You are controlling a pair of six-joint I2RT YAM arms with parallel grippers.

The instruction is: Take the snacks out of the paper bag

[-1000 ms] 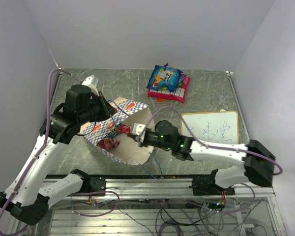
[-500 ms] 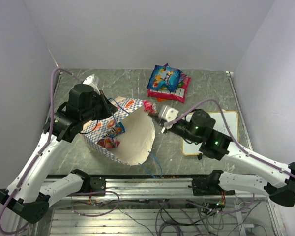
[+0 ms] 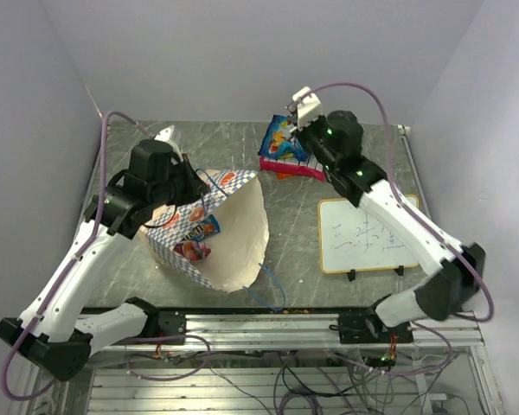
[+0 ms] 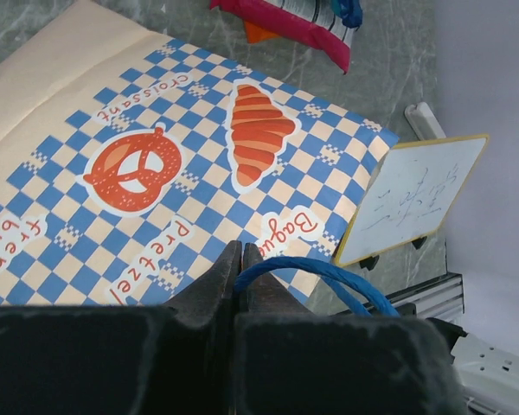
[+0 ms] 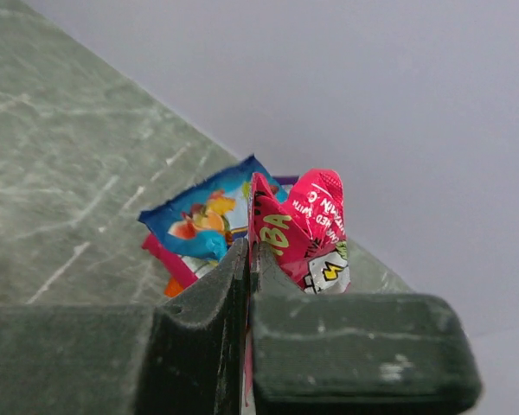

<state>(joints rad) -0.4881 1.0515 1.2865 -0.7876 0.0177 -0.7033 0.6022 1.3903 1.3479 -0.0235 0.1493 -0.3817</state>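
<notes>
The paper bag (image 3: 233,238) lies on its side with its mouth facing the near edge; two snacks (image 3: 195,240) show inside it. My left gripper (image 3: 196,185) is shut on the bag's blue string handle (image 4: 329,270), with the checkered side (image 4: 156,156) of the paper bag below it. My right gripper (image 3: 289,118) hangs above the far pile of snacks (image 3: 285,149), shut on a crumpled pink-red packet (image 5: 307,220). A blue packet (image 5: 199,216) of that pile lies on the table just beyond the fingers.
A white writing board (image 3: 368,233) lies on the table at the right, also in the left wrist view as the board (image 4: 415,194). The second blue handle (image 3: 268,290) trails toward the near table edge. Walls close in on the left, back and right.
My right arm has drawn out of the bag's mouth with the pink-red packet and swung to the far pile. The left gripper has kept its hold on the handle.
</notes>
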